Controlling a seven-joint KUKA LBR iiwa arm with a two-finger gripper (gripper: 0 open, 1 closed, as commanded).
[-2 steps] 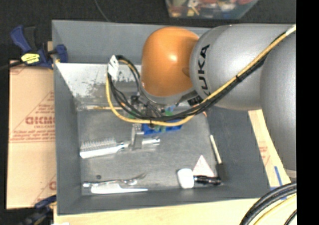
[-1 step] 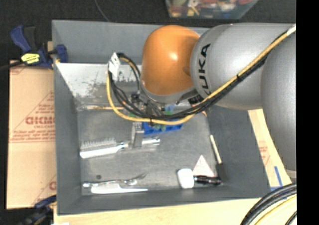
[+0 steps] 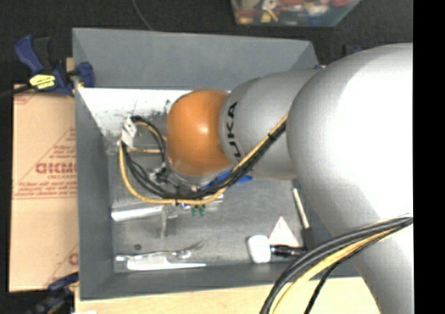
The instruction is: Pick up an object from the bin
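My gripper (image 3: 165,221) hangs below the orange cover, low over the left middle of the bin floor. A flat silvery bar (image 3: 136,214) lies right beside it, reaching out to the left; I cannot tell if the two touch. A small green piece (image 3: 198,212) shows just to the gripper's right, under the cables. In front of the gripper, along the near wall, lies a long white and clear plastic utensil (image 3: 158,259).
A small white block (image 3: 259,249) with a black cord lies at the near right, next to a white triangular piece (image 3: 281,230). A thin pale stick (image 3: 300,208) rests by the right wall. The arm and its cables cover the bin's middle and right.
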